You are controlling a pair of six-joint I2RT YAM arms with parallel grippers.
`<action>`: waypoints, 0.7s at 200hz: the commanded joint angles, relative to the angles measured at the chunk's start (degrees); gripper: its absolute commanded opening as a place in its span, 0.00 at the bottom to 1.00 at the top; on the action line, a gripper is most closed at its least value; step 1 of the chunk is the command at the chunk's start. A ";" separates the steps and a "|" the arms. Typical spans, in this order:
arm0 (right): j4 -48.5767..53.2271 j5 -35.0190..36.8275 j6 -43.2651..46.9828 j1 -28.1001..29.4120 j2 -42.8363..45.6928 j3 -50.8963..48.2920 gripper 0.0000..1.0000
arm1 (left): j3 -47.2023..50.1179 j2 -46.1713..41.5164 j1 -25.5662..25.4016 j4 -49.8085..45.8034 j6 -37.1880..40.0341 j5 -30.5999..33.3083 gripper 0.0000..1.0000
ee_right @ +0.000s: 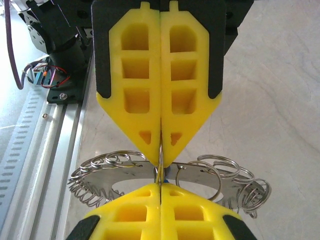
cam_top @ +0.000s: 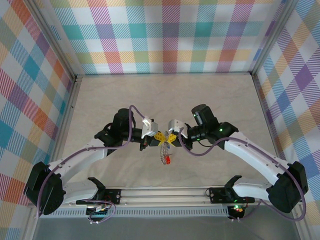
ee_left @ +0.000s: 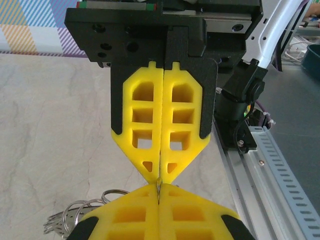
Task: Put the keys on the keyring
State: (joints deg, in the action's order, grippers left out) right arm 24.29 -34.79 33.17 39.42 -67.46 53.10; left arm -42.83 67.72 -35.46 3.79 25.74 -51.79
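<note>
The left hand is pressed together, its yellow tips pinching the keyring, a thin silvery wire loop over the middle of the pale counter. Beneath it the keys dangle in a spiky silver-grey bunch, with a small red piece at the bottom. The right hand meets the left tip to tip, also pressed together on the same loop.
</note>
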 commanded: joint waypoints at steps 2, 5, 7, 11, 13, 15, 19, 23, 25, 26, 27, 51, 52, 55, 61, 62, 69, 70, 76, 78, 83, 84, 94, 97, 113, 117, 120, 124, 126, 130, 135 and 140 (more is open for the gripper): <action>-3.51 -3.72 -1.71 0.13 -0.56 -1.46 0.02 | 0.75 -1.85 0.31 8.10 -2.62 -0.57 0.00; -3.95 -3.95 -2.03 0.13 -0.63 -1.62 0.02 | 0.89 -1.88 0.31 8.60 -2.86 -0.51 0.00; -4.20 -4.08 -2.23 0.13 -0.65 -1.74 0.02 | 0.94 -1.93 0.31 8.86 -3.10 -0.40 0.00; -4.87 -4.39 -2.66 0.13 -0.78 -1.91 0.03 | 1.21 -1.85 0.31 9.81 -3.57 -0.24 0.00; -5.07 -4.58 -2.87 0.13 -0.86 -2.05 0.04 | 1.29 -1.82 0.31 10.24 -3.85 -0.18 0.00; -5.45 -4.76 -3.09 0.11 -0.84 -2.11 0.05 | 1.44 -1.85 0.31 10.62 -4.14 -0.05 0.00; -6.13 -5.04 -3.52 0.13 -0.91 -2.28 0.07 | 1.58 -1.76 0.31 11.45 -4.58 0.02 0.00; -6.84 -5.23 -3.98 0.10 -1.01 -2.50 0.08 | 1.78 -1.73 0.31 12.12 -4.98 0.14 0.00; -7.28 -5.39 -4.20 0.10 -1.01 -2.59 0.08 | 1.85 -1.65 0.31 12.40 -5.12 0.18 0.00; -7.44 -5.43 -4.32 0.12 -1.01 -2.62 0.08 | 1.90 -1.69 0.31 12.52 -5.23 0.15 0.00; -7.65 -5.49 -4.42 0.08 -1.01 -2.68 0.09 | 1.89 -1.66 0.31 12.63 -5.33 0.17 0.00; -10.31 -6.20 -5.57 0.19 -1.14 -3.20 0.11 | 2.29 -1.39 0.31 14.07 -6.47 0.54 0.00; -10.31 -6.23 -5.57 0.16 -1.20 -3.19 0.11 | 2.34 -1.42 0.31 14.10 -6.48 0.54 0.00; -10.44 -6.30 -5.57 0.17 -1.27 -3.14 0.11 | 2.45 -1.45 0.31 14.32 -6.61 0.67 0.00; -10.55 -6.35 -5.48 0.17 -1.39 -3.00 0.11 | 2.63 -1.51 0.31 14.71 -6.82 0.81 0.00; -10.55 -6.35 -5.48 0.17 -1.39 -3.00 0.11 | 2.65 -1.53 0.31 14.78 -6.83 0.86 0.00; -10.75 -6.56 -5.48 0.20 -1.38 -2.94 0.11 | 2.82 -1.52 0.31 14.99 -7.09 1.03 0.00; -10.80 -6.59 -5.48 0.12 -1.37 -2.93 0.12 | 2.83 -1.53 0.35 15.05 -7.10 1.05 0.00; -11.05 -6.70 -5.47 0.14 -1.31 -2.99 0.12 | 2.93 -1.57 0.31 15.27 -7.19 1.21 0.00; -11.21 -6.81 -5.48 0.16 -1.28 -3.00 0.12 | 2.95 -1.59 0.31 15.34 -7.23 1.24 0.00; -11.47 -7.08 -5.55 0.19 -1.20 -3.07 0.13 | 3.00 -1.53 0.32 15.49 -7.32 1.41 0.00; -11.60 -7.06 -5.60 0.21 -1.19 -3.08 0.13 | 3.01 -1.54 0.31 15.52 -7.39 1.42 0.00; -12.42 -7.61 -5.98 0.13 -0.88 -3.33 0.15 | 3.19 -1.52 0.31 16.01 -7.75 1.62 0.00; -12.56 -7.76 -6.00 0.09 -0.84 -3.35 0.15 | 3.26 -1.51 0.31 16.11 -7.87 1.69 0.00; -13.59 -8.22 -6.45 0.13 -0.44 -3.78 0.16 | 3.41 -1.38 0.31 16.51 -8.11 2.10 0.00; -13.68 -8.27 -6.45 0.09 -0.31 -3.87 0.16 | 3.45 -1.42 0.31 16.51 -8.15 2.22 0.00; -13.77 -8.33 -6.45 0.13 -0.19 -3.95 0.16 | 3.45 -1.37 0.31 16.51 -8.16 2.34 0.00; -13.79 -8.36 -6.45 0.12 -0.10 -3.97 0.16 | 3.54 -1.43 0.31 16.47 -8.16 2.46 0.00; -13.82 -8.39 -6.45 0.13 0.01 -3.97 0.16 | 3.63 -1.45 0.31 16.50 -8.16 2.48 0.00; -13.79 -8.39 -6.37 0.13 0.11 -4.05 0.16 | 3.67 -1.48 0.31 16.49 -8.16 2.64 0.00; -13.74 -8.45 -6.27 0.15 0.35 -4.21 0.17 | 3.80 -1.61 0.32 16.51 -8.16 2.74 0.00; -13.70 -8.46 -6.23 0.10 0.50 -4.30 0.16 | 3.88 -1.69 0.31 16.44 -8.16 2.83 0.00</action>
State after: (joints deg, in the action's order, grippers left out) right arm 13.69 -38.22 27.35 38.96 -68.42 49.63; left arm -39.51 67.42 -35.46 15.46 18.37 -50.09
